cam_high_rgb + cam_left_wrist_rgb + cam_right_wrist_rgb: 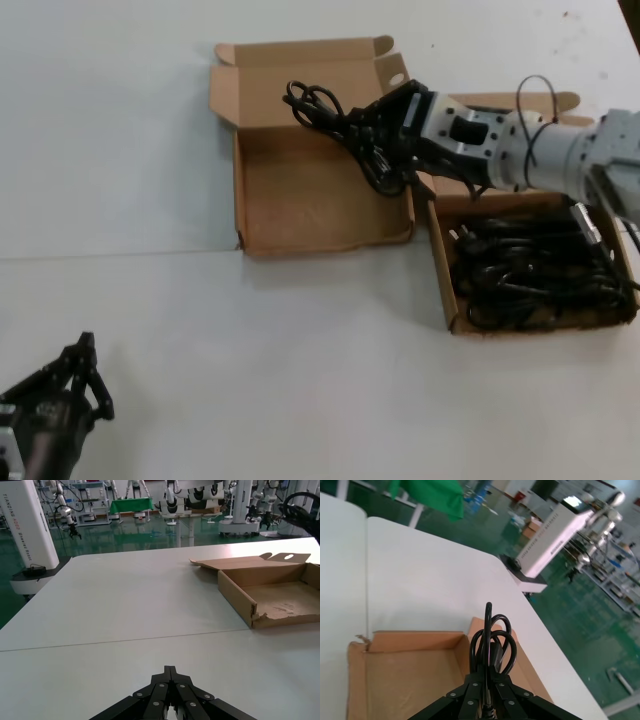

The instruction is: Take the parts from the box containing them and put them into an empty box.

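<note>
Bright, even overhead light in all three views. Head view washed out, white table (150,150) near overexposed, soft and slightly blurry; only short faint shadows under the box walls (325,245). Wrist views sharper up close, hall background softer, floor (125,540) glossy with reflections. Black cables (530,275) merge into one dark mass with little detail
</note>
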You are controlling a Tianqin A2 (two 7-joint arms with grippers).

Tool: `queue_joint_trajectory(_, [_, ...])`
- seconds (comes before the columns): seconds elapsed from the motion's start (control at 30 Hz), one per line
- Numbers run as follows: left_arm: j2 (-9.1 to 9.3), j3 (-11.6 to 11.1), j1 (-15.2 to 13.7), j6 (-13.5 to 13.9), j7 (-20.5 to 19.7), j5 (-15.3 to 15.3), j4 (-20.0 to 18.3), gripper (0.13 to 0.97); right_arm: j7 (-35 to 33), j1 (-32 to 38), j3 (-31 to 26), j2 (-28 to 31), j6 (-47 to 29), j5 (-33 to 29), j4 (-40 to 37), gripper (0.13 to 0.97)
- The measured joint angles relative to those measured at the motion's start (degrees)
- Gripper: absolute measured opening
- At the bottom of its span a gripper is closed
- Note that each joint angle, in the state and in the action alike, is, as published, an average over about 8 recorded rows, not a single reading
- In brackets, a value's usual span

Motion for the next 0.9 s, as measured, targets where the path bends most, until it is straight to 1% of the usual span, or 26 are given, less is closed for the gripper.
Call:
queue_joint_trajectory(0.27, [0.00, 0.0, 0.0, 0.0, 0.0, 0.0, 0.0, 0.156, 0.0, 4.8, -9.0, 0.6, 6.8, 8.4, -9.1, 0.175])
queue_joint_trajectory(0.43, [0.00, 0.0, 0.0, 0.0, 0.0, 0.0, 0.0, 0.156, 0.0, 6.5, -14.1, 1.2, 9.2, 12.4, -11.9, 0.190])
queue_joint_trajectory(0.57, [0.00, 0.0, 0.0, 0.0, 0.0, 0.0, 0.0, 0.156, 0.0, 7.1, -17.0, 1.6, 10.4, 14.8, -12.9, 0.238])
queue_joint_trajectory(0.7, [0.00, 0.0, 0.0, 0.0, 0.0, 0.0, 0.0, 0.156, 0.0, 7.0, -18.4, 2.2, 10.9, 16.6, -12.8, 0.286])
queue_joint_trajectory(0.77, [0.00, 0.0, 0.0, 0.0, 0.0, 0.0, 0.0, 0.156, 0.0, 6.6, -18.3, 2.6, 10.9, 17.4, -11.9, 0.286])
queue_joint_trajectory(0.83, [0.00, 0.0, 0.0, 0.0, 0.0, 0.0, 0.0, 0.156, 0.0, 5.7, -17.6, 3.3, 10.7, 18.2, -10.1, 0.286])
queue_joint_trajectory(0.9, [0.00, 0.0, 0.0, 0.0, 0.0, 0.0, 0.0, 0.156, 0.0, 4.3, -16.6, 4.3, 10.5, 18.9, -7.2, 0.326])
